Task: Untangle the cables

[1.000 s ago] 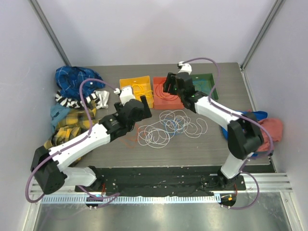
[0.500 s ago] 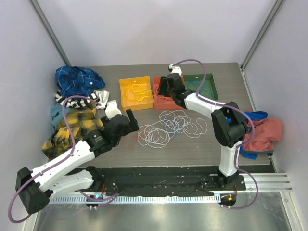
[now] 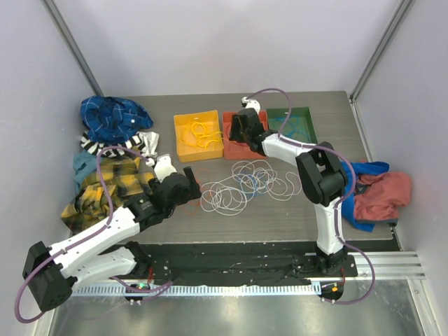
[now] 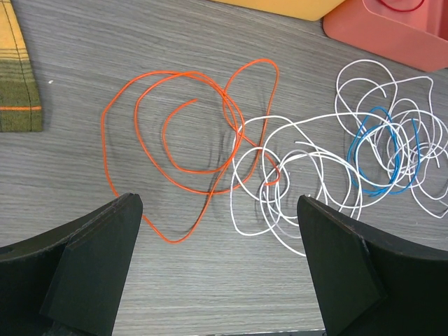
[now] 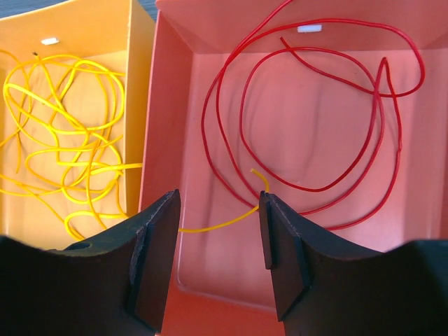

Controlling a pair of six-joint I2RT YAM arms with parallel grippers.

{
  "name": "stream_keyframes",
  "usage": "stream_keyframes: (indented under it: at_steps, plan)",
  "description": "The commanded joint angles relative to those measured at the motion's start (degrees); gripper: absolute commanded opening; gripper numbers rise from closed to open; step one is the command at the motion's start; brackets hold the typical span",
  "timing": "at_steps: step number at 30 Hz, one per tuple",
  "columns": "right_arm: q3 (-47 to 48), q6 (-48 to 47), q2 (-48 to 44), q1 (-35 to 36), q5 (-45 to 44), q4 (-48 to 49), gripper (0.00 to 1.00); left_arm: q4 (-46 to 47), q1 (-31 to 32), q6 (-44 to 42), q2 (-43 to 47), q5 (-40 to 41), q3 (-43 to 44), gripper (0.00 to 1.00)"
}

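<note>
From up top I see the cables [image 3: 245, 183] tangled mid-tabletop [image 3: 280, 217], with the left jaws at their left edge and the right jaws over the red tray [image 3: 231, 147]. Left wrist cam: jaws wide open above an orange cable [image 4: 105, 140] hooked into white ones [image 4: 308, 161], with a blue one [image 4: 381, 150] further right. Right wrist cam: jaws half open, gripping nothing, above a red cable [image 5: 315, 190]. Yellow cables [image 5: 70, 126] fill the yellow tray [image 5: 84, 28] alongside.

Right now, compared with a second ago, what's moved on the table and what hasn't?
The left fingers pulled back from beside the yellow tray toward the near edge, open, now above the orange cable. The right arm folded in, and the right fingers shifted slightly left over the red tray. Nothing grasped or released. The cable pile, trays and cloths stayed put.
</note>
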State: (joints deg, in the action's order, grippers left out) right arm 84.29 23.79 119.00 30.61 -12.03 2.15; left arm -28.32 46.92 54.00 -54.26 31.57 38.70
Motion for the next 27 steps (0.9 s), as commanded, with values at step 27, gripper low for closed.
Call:
stream_keyframes:
  at_steps: [27]
  plan:
    - [4.57,-1.03,4.41,-1.87,-2.21,3.12,0.24,1.60,0.02,0.41,-2.60,-0.46,-0.11,0.99]
